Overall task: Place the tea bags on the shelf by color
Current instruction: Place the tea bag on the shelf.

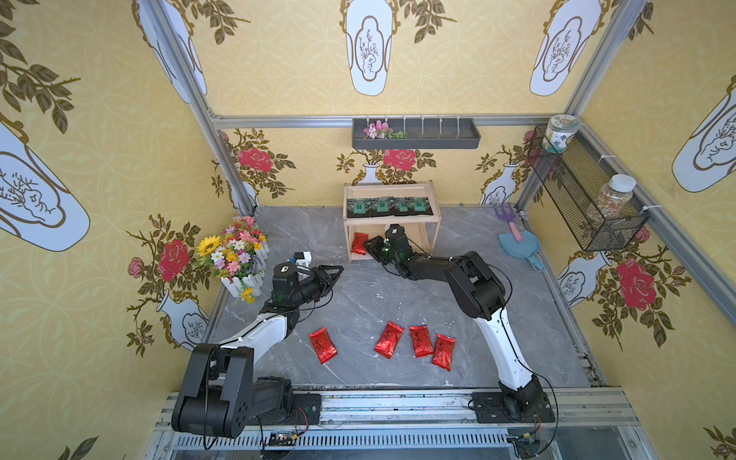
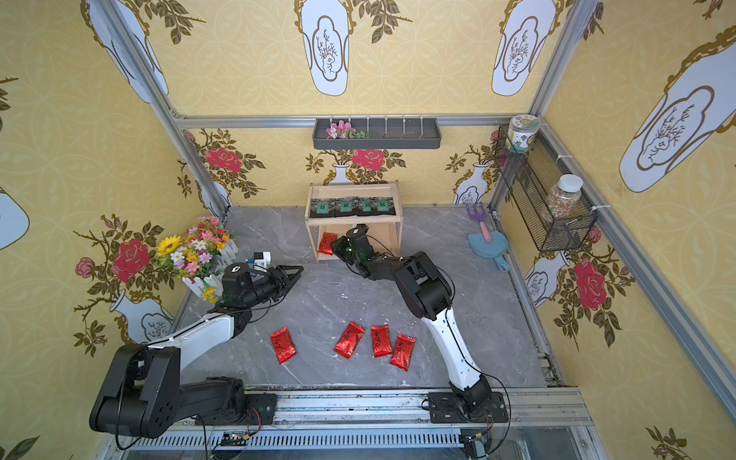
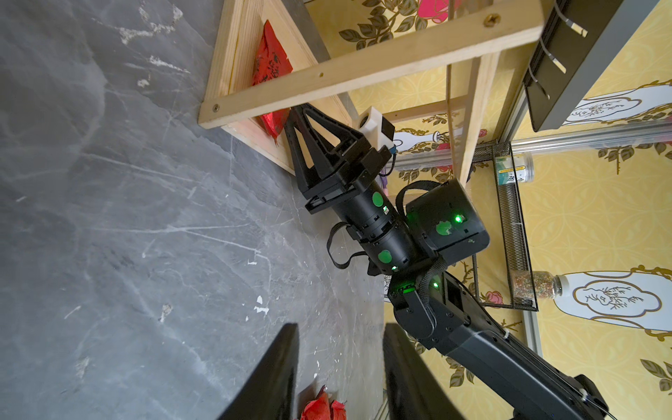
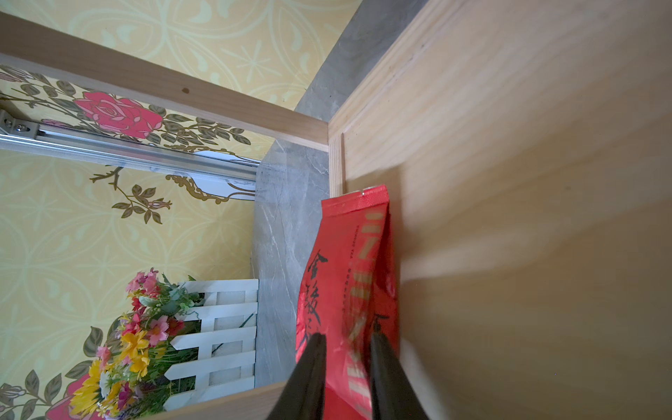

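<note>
Tea bags nearest the bases: four red packets (image 1: 389,339) lie on the surface (image 1: 358,294), just short of the left jaws, parted and empty. Farther off, the right jaws clamp a fifth red packet (image 4: 345,276), its long axis pointing into the shelf (image 1: 392,185) lower tier. Black sachets (image 1: 382,206) fill the upper tier.

I see black sachets (image 1: 388,207) with green window emblems, a pale natural-wood shelf (image 1: 386,190), shiny red foil packets (image 1: 421,341) carrying black script, another red packet (image 4: 345,254) adding gold stripes, and a tabletop (image 1: 358,294) of grey marble veined white
</note>
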Motion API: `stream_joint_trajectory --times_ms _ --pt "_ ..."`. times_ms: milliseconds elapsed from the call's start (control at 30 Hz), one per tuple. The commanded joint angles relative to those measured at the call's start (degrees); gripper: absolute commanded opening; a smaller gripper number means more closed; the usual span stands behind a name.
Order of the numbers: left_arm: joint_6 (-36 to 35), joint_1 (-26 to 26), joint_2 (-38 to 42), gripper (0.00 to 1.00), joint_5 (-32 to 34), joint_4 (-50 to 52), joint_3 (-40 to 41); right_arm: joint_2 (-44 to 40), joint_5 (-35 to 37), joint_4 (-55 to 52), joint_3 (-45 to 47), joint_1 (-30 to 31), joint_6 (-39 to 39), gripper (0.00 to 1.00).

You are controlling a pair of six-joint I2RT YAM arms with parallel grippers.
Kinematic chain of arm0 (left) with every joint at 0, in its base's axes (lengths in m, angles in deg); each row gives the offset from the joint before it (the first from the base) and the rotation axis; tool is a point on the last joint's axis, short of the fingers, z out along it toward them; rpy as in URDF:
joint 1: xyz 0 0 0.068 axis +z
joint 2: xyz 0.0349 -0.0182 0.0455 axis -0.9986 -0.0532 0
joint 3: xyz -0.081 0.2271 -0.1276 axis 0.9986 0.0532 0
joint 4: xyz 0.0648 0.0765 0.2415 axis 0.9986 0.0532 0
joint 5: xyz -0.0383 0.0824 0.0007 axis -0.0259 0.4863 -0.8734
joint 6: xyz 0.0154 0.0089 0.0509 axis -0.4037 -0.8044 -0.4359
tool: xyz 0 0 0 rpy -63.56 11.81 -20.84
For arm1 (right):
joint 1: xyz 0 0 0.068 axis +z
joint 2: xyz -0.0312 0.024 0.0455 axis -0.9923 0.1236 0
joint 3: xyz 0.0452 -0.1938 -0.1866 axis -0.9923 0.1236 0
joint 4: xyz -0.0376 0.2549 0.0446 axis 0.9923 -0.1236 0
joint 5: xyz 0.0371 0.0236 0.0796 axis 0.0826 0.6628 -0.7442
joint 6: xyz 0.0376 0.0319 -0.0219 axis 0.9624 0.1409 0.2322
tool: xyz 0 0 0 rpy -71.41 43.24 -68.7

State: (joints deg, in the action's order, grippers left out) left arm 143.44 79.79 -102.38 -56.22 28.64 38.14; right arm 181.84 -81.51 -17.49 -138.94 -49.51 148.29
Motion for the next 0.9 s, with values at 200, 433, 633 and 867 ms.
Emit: stream_joint_trajectory --times_ms 200,433,633,867 --pt "0.0 0.0 -0.4 0.43 -0.5 -2.0 0.6 1.2 -0.2 -1.5 -1.5 -0.2 -0.3 0.28" --pt "0.1 0.0 -0.3 0.44 -0.5 -2.2 0.8 1.9 -0.4 -2.4 -2.7 -0.3 -0.3 0.30" --pt "0.1 0.0 -0.2 0.44 -0.6 -2.2 0.9 2.5 -0.8 -3.0 -3.8 -0.3 -0.7 0.31" --pt "-0.1 -0.1 0.7 0.43 0.0 -2.2 1.7 -2.4 -1.7 -6.2 -1.4 -0.3 -6.2 0.36"
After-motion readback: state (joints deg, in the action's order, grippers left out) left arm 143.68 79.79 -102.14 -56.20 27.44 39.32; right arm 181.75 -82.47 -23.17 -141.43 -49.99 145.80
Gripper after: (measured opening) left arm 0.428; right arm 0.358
